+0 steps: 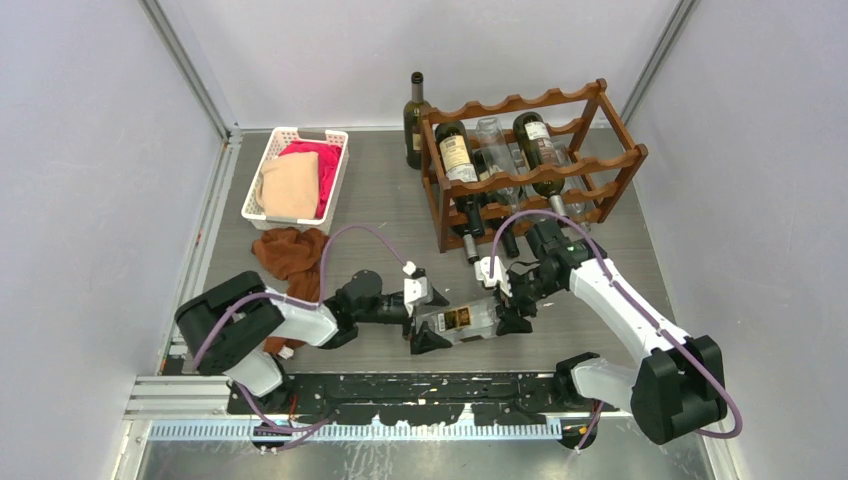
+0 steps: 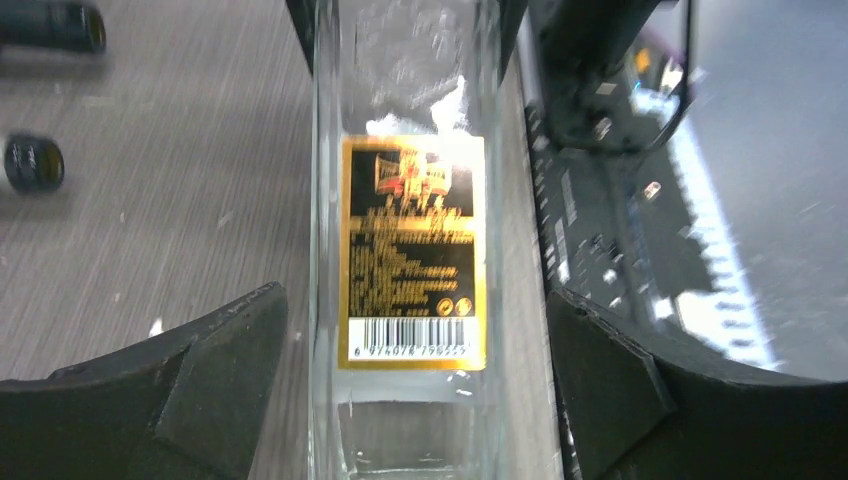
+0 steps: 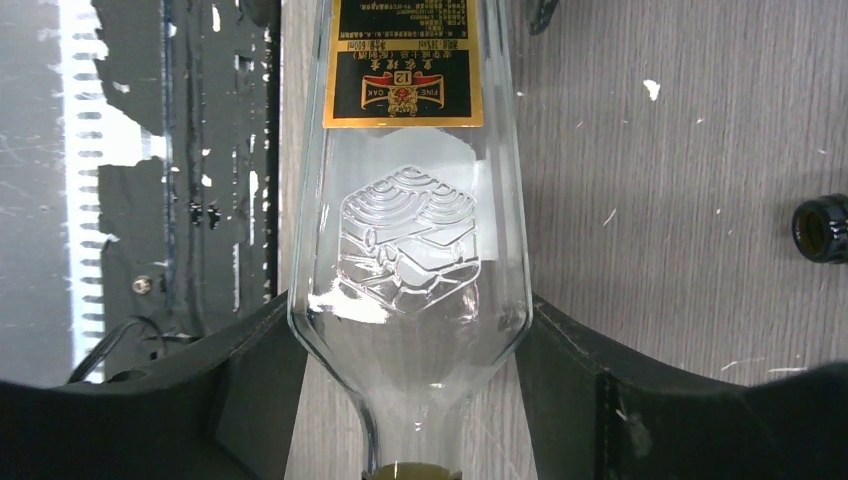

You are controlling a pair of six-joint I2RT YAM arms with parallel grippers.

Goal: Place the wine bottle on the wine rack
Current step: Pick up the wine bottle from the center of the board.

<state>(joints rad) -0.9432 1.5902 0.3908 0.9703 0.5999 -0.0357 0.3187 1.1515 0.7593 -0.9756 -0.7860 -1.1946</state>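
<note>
Surface: grey tabletop (image 1: 400, 215), pale walls on three sides.
Wine bottle: one clear wine bottle (image 1: 462, 320) is held on its side above the table near the near edge, mid-width, off the rack.
Left gripper: left gripper (image 1: 428, 318) spread wide astride the bottle's base, gaps on both sides.
Right gripper: right gripper (image 1: 508, 300) holds the shoulder, pads at the glass.
Wine rack: one wine rack (image 1: 530, 100) toward the far right corner, holding at least three bottles.
Others: one upright dark bottle (image 1: 416, 120) at the rack's left end; one white basket (image 1: 310, 131) at the far left; one brown cloth (image 1: 290, 255) just before it.
</note>
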